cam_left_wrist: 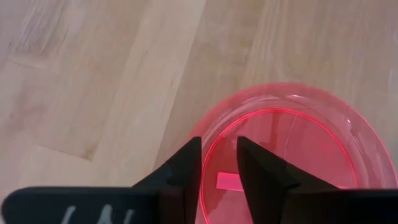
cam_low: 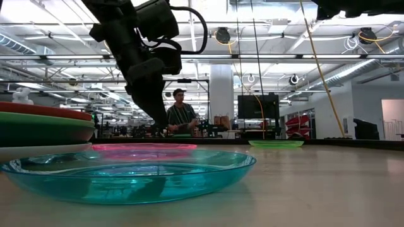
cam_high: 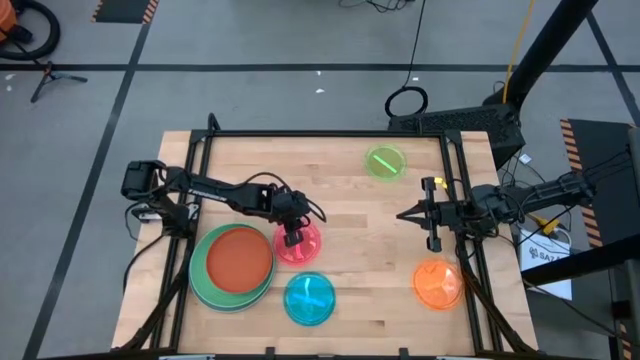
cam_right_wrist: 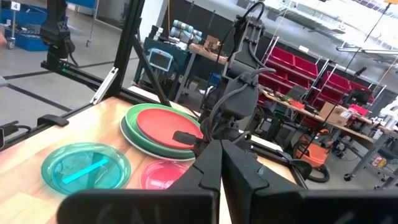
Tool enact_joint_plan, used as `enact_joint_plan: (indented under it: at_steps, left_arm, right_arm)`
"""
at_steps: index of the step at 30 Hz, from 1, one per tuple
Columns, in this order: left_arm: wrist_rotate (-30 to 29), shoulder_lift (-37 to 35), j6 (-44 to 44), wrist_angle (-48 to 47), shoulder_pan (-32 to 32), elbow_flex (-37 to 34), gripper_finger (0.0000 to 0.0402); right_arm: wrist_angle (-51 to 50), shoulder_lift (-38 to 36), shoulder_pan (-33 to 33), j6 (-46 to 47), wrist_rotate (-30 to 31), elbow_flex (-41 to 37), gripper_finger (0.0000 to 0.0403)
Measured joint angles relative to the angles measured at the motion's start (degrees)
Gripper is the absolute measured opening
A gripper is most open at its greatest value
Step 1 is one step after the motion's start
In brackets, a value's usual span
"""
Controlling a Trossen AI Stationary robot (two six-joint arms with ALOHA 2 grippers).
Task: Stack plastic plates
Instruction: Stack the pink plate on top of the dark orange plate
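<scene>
Left gripper [cam_high: 292, 238]: down over the pink plate [cam_high: 298, 243] at that plate's far edge. In the left wrist view its two dark fingers [cam_left_wrist: 186, 163] stand a narrow gap apart with the plate's rim running between them — straddling the rim, not fully pressed together.

Pink plate: small, translucent, lying flat on the table [cam_high: 340, 215] a little toward the left and near edges from its middle, just beside the stack of large plates.

Stack [cam_high: 233, 267]: near the table's left edge toward the near corner; a red-orange plate [cam_high: 238, 256] lies on top, a green rim shows around it and a paler rim shows below that. The low view shows the same layers from the side.

Cyan plate [cam_high: 309, 298]: flat at the near edge, just beside the stack and near the pink plate.

Lime plate [cam_high: 385, 162]: by the far edge, right of centre, well apart from the others.

Orange plate [cam_high: 438, 283]: near the right edge toward the near corner.

Right gripper [cam_high: 404, 214]: held above the table by its right edge, between the lime and orange plates, fingers closed together and empty — seen in the right wrist view.

Room beyond: a person [cam_low: 181, 113] sits behind the table in the low view.
</scene>
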Motion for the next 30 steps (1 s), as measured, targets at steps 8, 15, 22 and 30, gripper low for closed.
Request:
enact_joint_plan:
  at_steps: [8,15,22,30]
  left_arm:
    - [-0.5,0.0,0.4,0.1,0.1,0.0,0.0167]
    - [-1.7,0.0,0.4,0.7,0.3,0.0,0.0209]
    - [-0.6,2.0,5.2,2.6,1.0,0.1,0.0218]
    - [-0.4,5.2,7.7,3.6,0.9,0.0,0.0218]
  right_arm:
    - [-0.1,0.0,0.0,0.0,0.0,0.0,0.0004]
    - [-0.1,0.0,0.0,0.0,0.0,0.0,0.0004]
    - [-0.1,0.0,0.0,0.0,0.0,0.0,0.0004]
    - [-1.2,0.0,0.0,0.1,1.6,0.0,0.0004]
